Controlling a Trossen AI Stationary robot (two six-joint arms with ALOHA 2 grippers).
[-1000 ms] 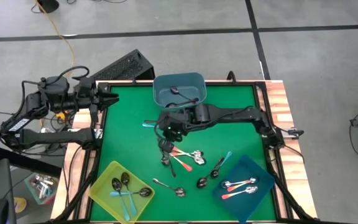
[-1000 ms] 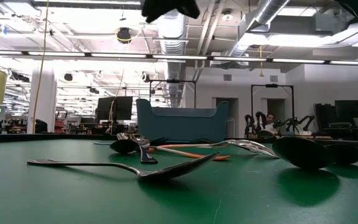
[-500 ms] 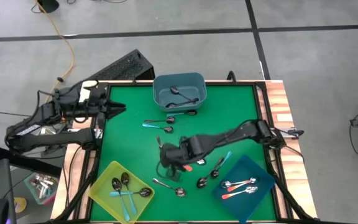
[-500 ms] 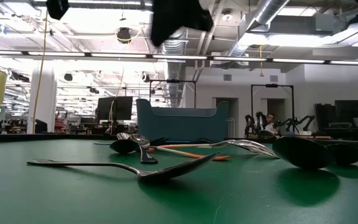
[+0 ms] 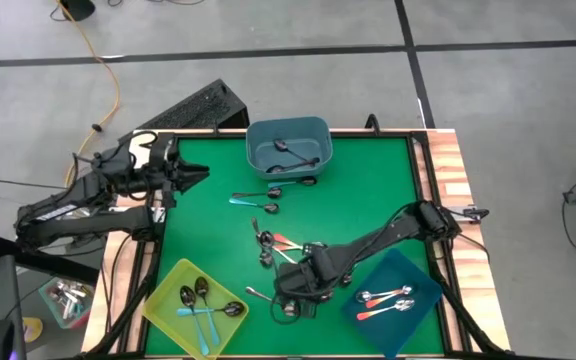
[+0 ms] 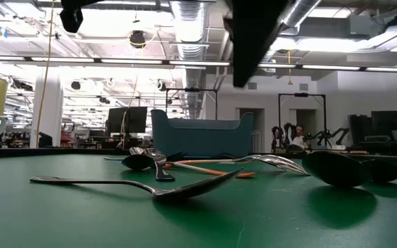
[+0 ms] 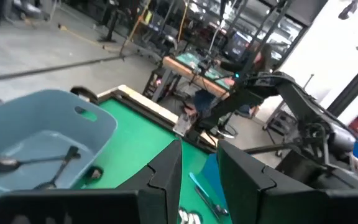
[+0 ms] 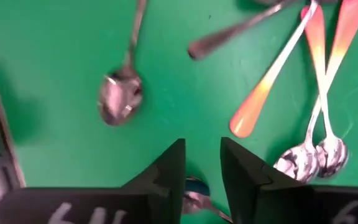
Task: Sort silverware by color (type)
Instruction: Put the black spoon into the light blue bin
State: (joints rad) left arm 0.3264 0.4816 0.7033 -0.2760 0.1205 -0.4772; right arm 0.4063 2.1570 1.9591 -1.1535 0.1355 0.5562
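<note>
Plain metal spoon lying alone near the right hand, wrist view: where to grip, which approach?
Take the spoon by its handle, about mid-length, coming straight down with the right hand closing across it. The handle is thin, straight and flat on bare mat; the bowl is wide and rounded, so it would probably slip. The orange spoons lie apart from it.

A green table mat (image 5: 208, 235) lay inside a wooden border (image 5: 453, 180), with a grey-blue bin (image 5: 288, 146) at its far edge, a yellow bin (image 5: 173, 290) at the near left corner and a dark blue bin (image 5: 413, 315) at the near right. A black box (image 5: 193, 108) and a yellow cable (image 5: 103, 60) lay on the grey floor (image 5: 508, 90) beyond the table. Across the table at mat level, a bright room with white ceiling ducts (image 6: 191, 21) and ceiling lights showed behind the grey-blue bin.
</note>
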